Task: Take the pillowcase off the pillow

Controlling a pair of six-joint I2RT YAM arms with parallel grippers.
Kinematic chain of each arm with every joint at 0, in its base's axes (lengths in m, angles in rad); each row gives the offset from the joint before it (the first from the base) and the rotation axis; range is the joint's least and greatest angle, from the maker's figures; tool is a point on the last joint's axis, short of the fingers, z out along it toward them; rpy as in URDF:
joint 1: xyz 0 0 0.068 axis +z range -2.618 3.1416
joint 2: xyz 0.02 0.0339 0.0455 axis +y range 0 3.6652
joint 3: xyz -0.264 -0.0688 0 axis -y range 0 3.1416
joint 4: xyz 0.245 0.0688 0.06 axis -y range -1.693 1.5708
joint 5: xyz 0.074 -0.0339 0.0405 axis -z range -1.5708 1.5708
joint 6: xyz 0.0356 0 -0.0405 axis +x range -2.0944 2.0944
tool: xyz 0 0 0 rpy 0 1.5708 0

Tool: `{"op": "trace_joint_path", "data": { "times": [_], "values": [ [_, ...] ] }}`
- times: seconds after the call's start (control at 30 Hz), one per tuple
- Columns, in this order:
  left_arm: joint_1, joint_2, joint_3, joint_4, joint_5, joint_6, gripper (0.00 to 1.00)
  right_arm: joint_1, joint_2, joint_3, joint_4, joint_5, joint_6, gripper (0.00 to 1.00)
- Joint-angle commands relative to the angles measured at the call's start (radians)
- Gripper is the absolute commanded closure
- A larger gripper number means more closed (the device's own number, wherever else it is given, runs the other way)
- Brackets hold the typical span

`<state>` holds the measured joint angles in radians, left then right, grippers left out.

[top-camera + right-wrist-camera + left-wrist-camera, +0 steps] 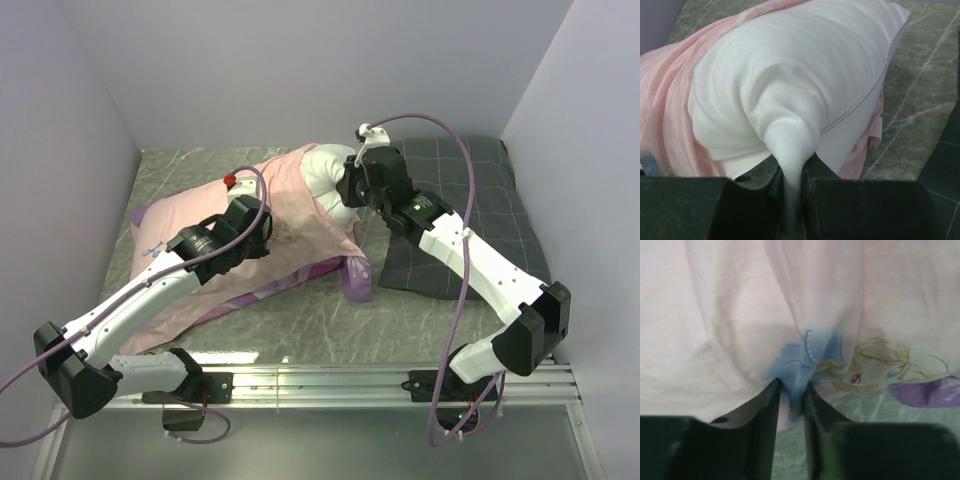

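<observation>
The grey-green marbled surface (300,320) carries the pink pillowcase (290,215) across its left and middle, the white pillow (325,165) showing at its far end. A dark grey checked pillow (490,220) lies flat on the right.

Pale pink pillowcase (730,330) fabric fills the view. At six o'clock the left gripper (792,386) pinches a blue-printed fold of it between its dark fingers (765,412). A cartoon princess face (875,367) shows toward four o'clock, just above a strip of green marbled table (855,409).
</observation>
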<state>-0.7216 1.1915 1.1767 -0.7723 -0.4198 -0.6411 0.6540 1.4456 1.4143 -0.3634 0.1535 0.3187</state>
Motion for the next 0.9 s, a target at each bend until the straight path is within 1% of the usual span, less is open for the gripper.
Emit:
{"op": "trace_joint_path", "data": {
  "times": [0.0, 0.03, 0.07, 0.1, 0.13, 0.17, 0.2, 0.27, 0.3, 0.33, 0.37, 0.4, 0.43, 0.47, 0.5, 0.53, 0.57, 0.6, 0.63, 0.67, 0.7, 0.73, 0.77, 0.83, 0.87],
  "values": [
    [-0.002, -0.020, 0.046, -0.027, -0.137, 0.009, 0.73, 0.003, -0.020, 0.078, 0.061, 0.029, -0.021, 1.00],
    [-0.004, -0.026, 0.047, -0.059, -0.161, 0.001, 0.90, 0.001, -0.021, 0.080, 0.057, 0.038, -0.026, 1.00],
    [-0.002, -0.030, 0.049, -0.071, -0.186, -0.012, 0.95, 0.001, -0.022, 0.081, 0.054, 0.050, -0.032, 1.00],
    [0.001, -0.041, 0.052, -0.085, -0.238, -0.017, 0.98, -0.014, -0.028, 0.089, 0.041, 0.067, -0.038, 1.00],
    [0.008, -0.044, 0.055, -0.116, -0.258, -0.022, 1.00, -0.027, -0.031, 0.092, 0.035, 0.066, -0.036, 1.00],
    [0.019, -0.047, 0.060, -0.127, -0.273, -0.023, 1.00, -0.043, -0.037, 0.097, 0.029, 0.055, -0.032, 1.00],
    [0.060, -0.055, 0.061, -0.133, -0.281, -0.020, 1.00, -0.085, -0.050, 0.101, 0.021, 0.025, -0.023, 1.00],
    [0.126, -0.069, 0.057, -0.102, -0.255, 0.012, 1.00, -0.125, -0.065, 0.107, 0.015, 0.009, -0.014, 1.00],
    [0.214, -0.091, 0.051, -0.078, -0.234, 0.030, 1.00, -0.142, -0.079, 0.110, 0.005, 0.000, -0.006, 1.00],
    [0.262, -0.101, 0.046, -0.056, -0.196, 0.044, 0.99, -0.181, -0.085, 0.112, -0.002, -0.006, 0.000, 1.00],
    [0.305, -0.110, 0.044, -0.038, -0.188, 0.066, 0.99, -0.203, -0.091, 0.115, -0.008, -0.015, 0.008, 1.00],
    [0.377, -0.118, 0.046, -0.012, -0.185, 0.075, 1.00, -0.221, -0.103, 0.114, -0.014, -0.040, 0.022, 1.00],
    [0.413, -0.116, 0.050, -0.002, -0.191, 0.081, 1.00, -0.264, -0.109, 0.112, -0.016, -0.054, 0.028, 1.00],
    [0.451, -0.118, 0.060, 0.005, -0.185, 0.095, 0.99, -0.278, -0.114, 0.107, -0.017, -0.063, 0.033, 1.00],
    [0.540, -0.119, 0.061, 0.028, -0.172, 0.101, 1.00, -0.293, -0.122, 0.106, -0.025, -0.068, 0.043, 1.00],
    [0.594, -0.122, 0.061, 0.048, -0.145, 0.106, 1.00, -0.304, -0.126, 0.103, -0.028, -0.087, 0.049, 1.00],
    [0.649, -0.125, 0.049, 0.068, -0.038, 0.112, 0.99, -0.323, -0.129, 0.088, -0.020, -0.101, 0.059, 1.00],
    [0.766, -0.133, 0.040, 0.105, 0.019, 0.109, 1.00, -0.327, -0.143, 0.074, -0.011, -0.120, 0.066, 1.00],
    [0.815, -0.135, 0.022, 0.117, 0.088, 0.097, 1.00, -0.326, -0.149, 0.055, -0.003, -0.141, 0.069, 1.00],
    [0.853, -0.135, 0.012, 0.129, 0.192, 0.095, 1.00, -0.326, -0.165, 0.008, 0.020, -0.150, 0.080, 1.00],
    [0.890, -0.130, 0.003, 0.136, 0.229, 0.092, 1.00, -0.326, -0.174, -0.027, 0.038, -0.181, 0.086, 1.00],
    [0.895, -0.127, -0.006, 0.142, 0.242, 0.087, 0.99, -0.326, -0.183, -0.064, 0.056, -0.195, 0.094, 1.00],
    [0.896, -0.125, -0.026, 0.148, 0.257, 0.080, 1.00, -0.324, -0.192, -0.146, 0.076, -0.250, 0.103, 1.00],
    [0.896, -0.130, -0.054, 0.171, 0.338, 0.067, 0.99, -0.315, -0.224, -0.243, 0.154, -0.288, 0.135, 1.00],
    [0.896, -0.135, -0.086, 0.183, 0.378, 0.057, 0.99, -0.310, -0.237, -0.341, 0.181, -0.322, 0.149, 1.00]
  ]
}}
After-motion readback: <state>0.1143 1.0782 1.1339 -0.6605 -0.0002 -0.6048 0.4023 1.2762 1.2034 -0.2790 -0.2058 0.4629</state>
